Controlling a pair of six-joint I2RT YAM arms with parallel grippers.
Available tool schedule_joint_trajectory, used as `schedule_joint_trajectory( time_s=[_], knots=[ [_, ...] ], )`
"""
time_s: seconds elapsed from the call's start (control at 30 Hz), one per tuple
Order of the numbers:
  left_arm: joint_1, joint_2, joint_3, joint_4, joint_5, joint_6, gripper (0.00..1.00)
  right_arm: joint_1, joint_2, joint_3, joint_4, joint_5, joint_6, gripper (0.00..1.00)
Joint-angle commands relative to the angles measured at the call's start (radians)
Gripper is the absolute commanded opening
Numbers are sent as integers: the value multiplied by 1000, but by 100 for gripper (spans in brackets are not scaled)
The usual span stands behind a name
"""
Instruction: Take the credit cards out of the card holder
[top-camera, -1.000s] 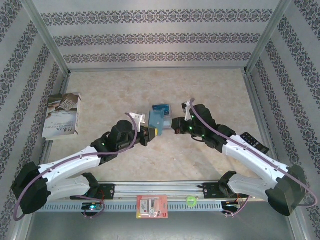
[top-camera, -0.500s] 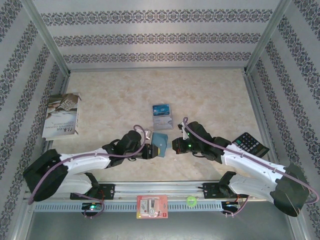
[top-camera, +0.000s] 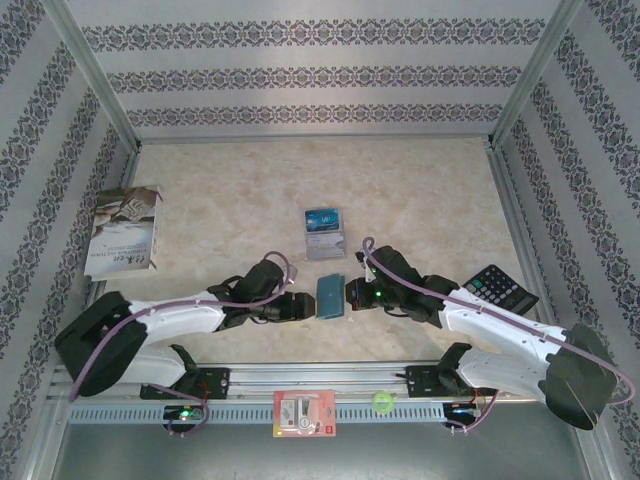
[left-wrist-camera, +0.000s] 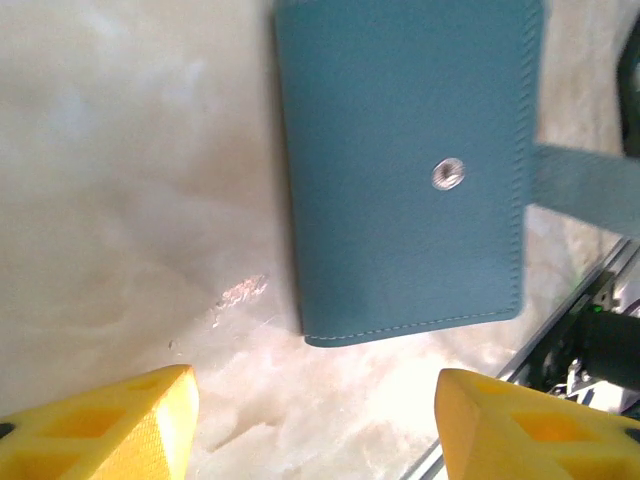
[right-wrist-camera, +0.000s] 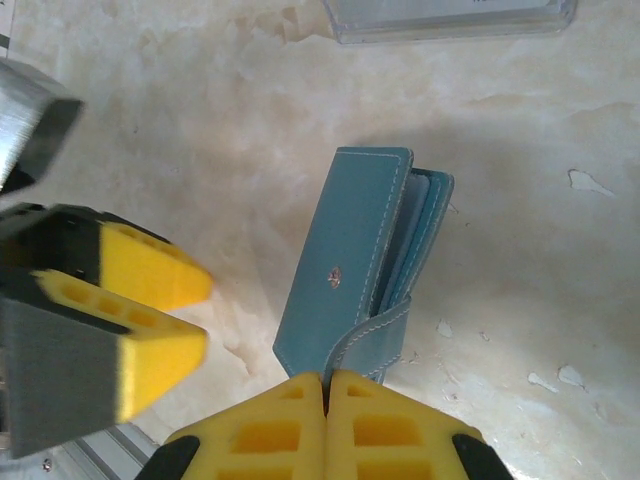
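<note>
Closed card holder (top-camera: 330, 296) flat on table (top-camera: 420, 190), long axis near-far, btw both grippers. Left gripper (left-wrist-camera: 315, 420) fingers apart, empty, just left of it. Right gripper (right-wrist-camera: 325, 395) fingers together at strap (right-wrist-camera: 385, 338) end; whether strap pinched, can't tell. Left arm nearer.
</note>
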Motion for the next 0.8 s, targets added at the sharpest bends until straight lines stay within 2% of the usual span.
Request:
schedule_joint_trajectory(
  time_s=[0.0,0.17,0.4,0.6,0.77],
  knots=[
    [37,-112,-6,-107,-66,18,67,19,19,67,9,0,-6,0],
    [89,-258,6,-209,-138,77,72,67,97,173,21,-30,-26,0],
    [156,-353,35,-315,-176,147,76,91,184,241,37,-56,-23,0],
    [166,-310,36,-274,-130,153,78,27,148,161,7,34,20,0],
    [167,-258,32,-227,-115,155,77,-59,153,59,-82,173,33,0]
  ],
)
